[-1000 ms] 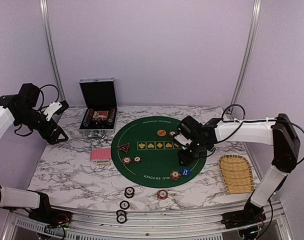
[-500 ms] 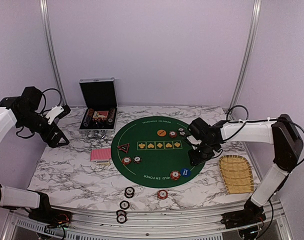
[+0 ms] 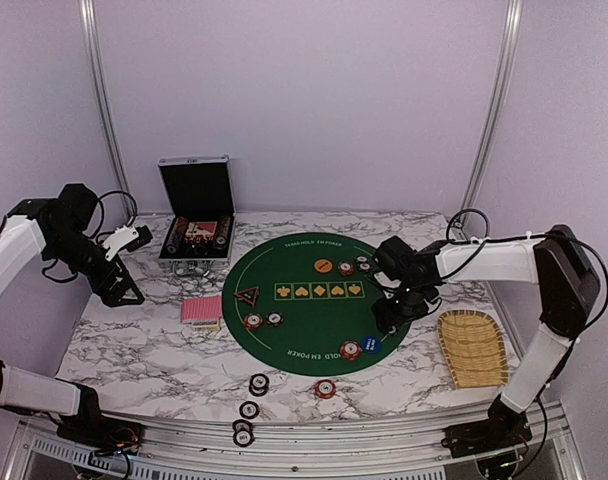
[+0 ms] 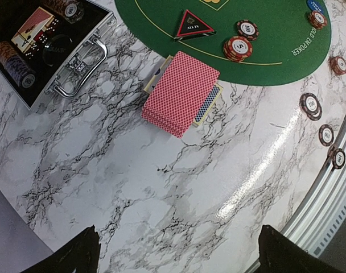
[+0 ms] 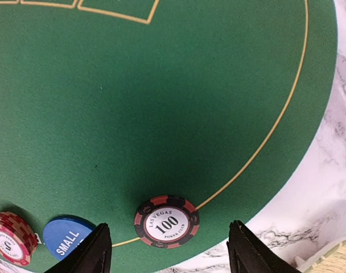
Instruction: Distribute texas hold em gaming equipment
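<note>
My right gripper (image 3: 386,318) (image 5: 170,253) is open and empty, low over the right edge of the green mat (image 3: 304,335), its fingers either side of a single red-black "100" chip (image 5: 167,221). The blue button disc (image 3: 372,345) (image 5: 68,236) and a red "5" chip stack (image 3: 350,350) (image 5: 11,238) lie beside it. The orange disc (image 3: 324,265), the triangular marker (image 3: 247,296) (image 4: 193,25) and several chips rest on the mat. The pink-backed cards (image 3: 202,311) (image 4: 181,94) lie left of the mat. My left gripper (image 3: 122,288) (image 4: 176,263) is open and empty above bare marble.
The open black case (image 3: 195,220) (image 4: 42,45) holds chip rows at the back left. The bamboo tray (image 3: 472,347) lies at the right. Several chips (image 3: 259,383) (image 4: 309,105) lie on the marble near the front edge, by the metal rail.
My right gripper has moved a little to the right over the mat. My left arm has swung in and down towards the table's left side.
</note>
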Robot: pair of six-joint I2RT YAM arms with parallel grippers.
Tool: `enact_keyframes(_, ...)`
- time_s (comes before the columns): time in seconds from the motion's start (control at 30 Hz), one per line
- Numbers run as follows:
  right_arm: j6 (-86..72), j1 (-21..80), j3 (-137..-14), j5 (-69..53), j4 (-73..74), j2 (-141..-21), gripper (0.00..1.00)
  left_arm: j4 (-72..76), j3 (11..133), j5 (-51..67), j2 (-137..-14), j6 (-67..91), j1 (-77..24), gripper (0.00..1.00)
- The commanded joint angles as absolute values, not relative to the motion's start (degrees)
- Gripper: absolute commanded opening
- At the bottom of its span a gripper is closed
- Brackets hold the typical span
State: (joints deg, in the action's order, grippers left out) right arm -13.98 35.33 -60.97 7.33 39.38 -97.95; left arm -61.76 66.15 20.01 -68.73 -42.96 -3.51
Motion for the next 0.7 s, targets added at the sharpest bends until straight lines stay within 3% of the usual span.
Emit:
enact_keyframes(0.0, -15.6, 35.0, -66.8, 9.0, 41.2, -94.3, 0.71, -61.9, 65.3, 21.0, -69.9, -43.9, -4.9, 0.99)
enact_keyframes(0.13, -16.8, 36.5, -71.1, 7.7, 41.6, -93.3, 0.79, -60.1, 64.7, 19.6, -71.6, -43.3, -7.6, 0.99)
enact_keyframes(0.67, -19.6, 41.7, -79.0, 0.6, 35.3, -97.2, 0.94, -55.1, 65.7, 12.5, -80.9, -49.5, -16.1, 0.99)
